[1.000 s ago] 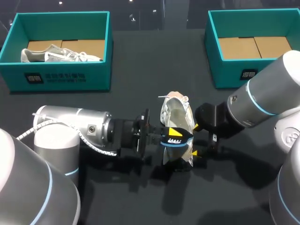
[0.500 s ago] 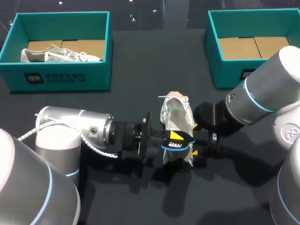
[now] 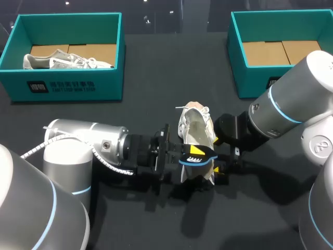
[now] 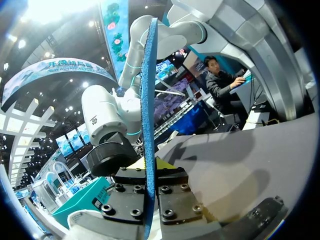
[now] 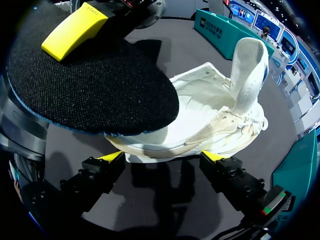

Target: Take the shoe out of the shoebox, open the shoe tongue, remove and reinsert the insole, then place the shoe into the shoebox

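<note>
Left claw (image 4: 148,164) pinching insole (image 5: 90,90); right claw (image 5: 165,156) spread wide beside shoe (image 5: 210,110).

Dark table (image 3: 156,67): left shoebox (image 3: 67,86), right shoebox (image 3: 250,78), shoe (image 3: 196,130)

The shoe (image 3: 196,127) lay in the middle of the worktop (image 3: 156,67), between the left claw (image 3: 191,152) and the right claw (image 3: 217,155). The insole (image 3: 205,155) was over its heel, in the left claw. Far behind stood the left shoebox (image 3: 67,86), with a second shoe (image 3: 62,60) inside, and the right shoebox (image 3: 250,78).
</note>
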Available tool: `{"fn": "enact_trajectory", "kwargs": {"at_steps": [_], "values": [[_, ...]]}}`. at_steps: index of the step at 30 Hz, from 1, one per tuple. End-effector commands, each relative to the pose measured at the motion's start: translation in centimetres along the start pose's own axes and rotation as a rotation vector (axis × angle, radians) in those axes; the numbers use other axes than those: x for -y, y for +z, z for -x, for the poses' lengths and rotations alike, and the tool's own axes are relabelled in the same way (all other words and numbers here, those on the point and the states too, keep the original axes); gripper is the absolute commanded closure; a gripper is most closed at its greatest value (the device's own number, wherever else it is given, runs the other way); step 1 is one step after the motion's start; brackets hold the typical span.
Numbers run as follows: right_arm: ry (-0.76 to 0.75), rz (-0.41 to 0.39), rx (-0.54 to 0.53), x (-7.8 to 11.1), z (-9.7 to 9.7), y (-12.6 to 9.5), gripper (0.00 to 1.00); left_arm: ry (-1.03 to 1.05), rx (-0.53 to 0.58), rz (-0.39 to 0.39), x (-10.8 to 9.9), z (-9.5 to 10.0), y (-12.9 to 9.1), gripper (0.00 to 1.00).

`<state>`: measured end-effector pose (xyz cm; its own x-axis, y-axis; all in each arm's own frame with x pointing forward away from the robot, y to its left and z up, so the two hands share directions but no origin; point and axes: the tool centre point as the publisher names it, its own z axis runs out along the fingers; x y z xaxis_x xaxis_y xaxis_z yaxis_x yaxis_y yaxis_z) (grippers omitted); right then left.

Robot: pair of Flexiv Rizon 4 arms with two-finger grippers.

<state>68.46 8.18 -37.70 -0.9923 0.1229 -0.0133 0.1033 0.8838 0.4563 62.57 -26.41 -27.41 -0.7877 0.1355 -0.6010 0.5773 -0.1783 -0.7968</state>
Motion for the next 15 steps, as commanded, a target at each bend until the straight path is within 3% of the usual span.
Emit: {"fn": "enact_trajectory", "kwargs": {"at_steps": [1, 15], "values": [[0.001, -0.003, 0.002, -0.09, -0.1, 0.14, 0.0, 0.001, -0.007, -0.015, -0.34, 0.02, 0.23, 1.0], [0.001, -0.003, 0.002, -0.09, -0.1, 0.14, 0.0, -0.013, 0.012, -0.011, -0.24, -0.43, 0.59, 1.0]]}}
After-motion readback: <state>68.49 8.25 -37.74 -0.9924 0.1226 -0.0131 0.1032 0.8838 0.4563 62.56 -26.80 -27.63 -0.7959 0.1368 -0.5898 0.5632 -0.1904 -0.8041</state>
